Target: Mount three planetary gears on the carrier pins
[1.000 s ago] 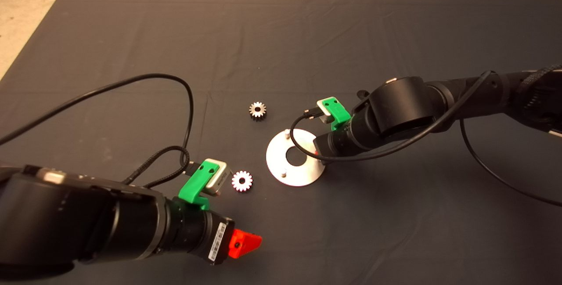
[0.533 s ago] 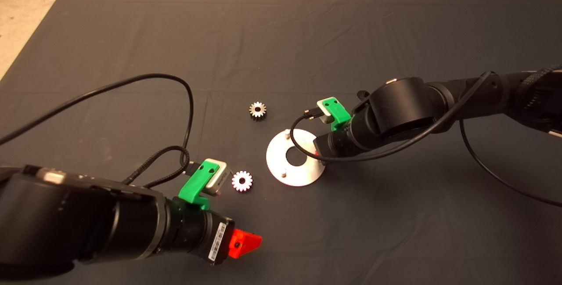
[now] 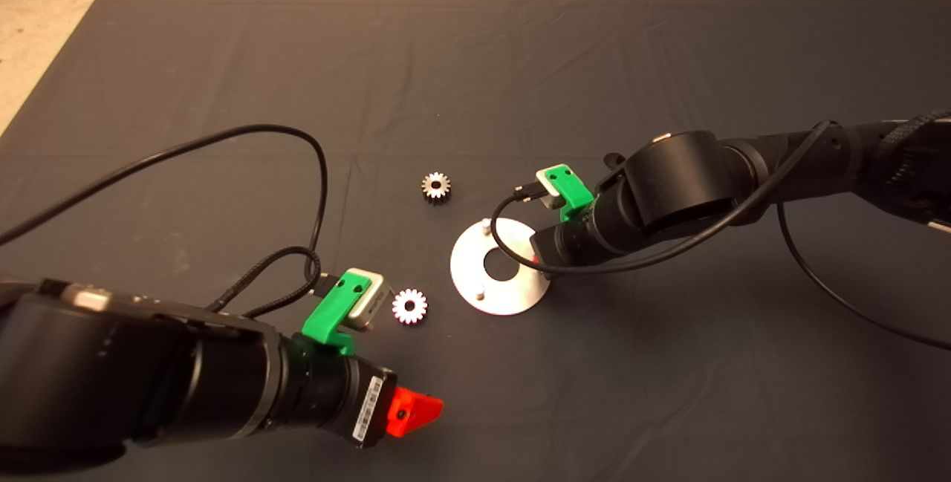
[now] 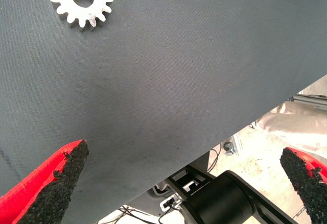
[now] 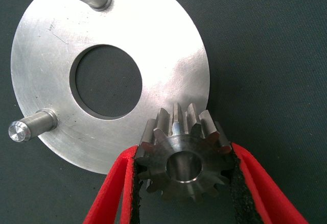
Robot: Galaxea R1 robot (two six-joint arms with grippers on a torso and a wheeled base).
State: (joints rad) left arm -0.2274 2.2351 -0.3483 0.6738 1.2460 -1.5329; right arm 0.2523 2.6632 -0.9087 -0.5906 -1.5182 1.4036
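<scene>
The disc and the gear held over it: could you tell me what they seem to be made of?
Disc: apparently bright metal with a brushed finish; it shows glare and fine scratches. Gear in the right gripper: likely darker grey steel, with machined teeth and dull highlights.

Dark grey mat (image 3: pixel 475 59), faintly creased, covers the table. Pale beige floor (image 3: pixel 44 21) shows past its far and left edges.

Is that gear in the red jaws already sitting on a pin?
Cannot tell. The right gripper holds the gear at the disc's edge; no pin shows in its hole.
</scene>
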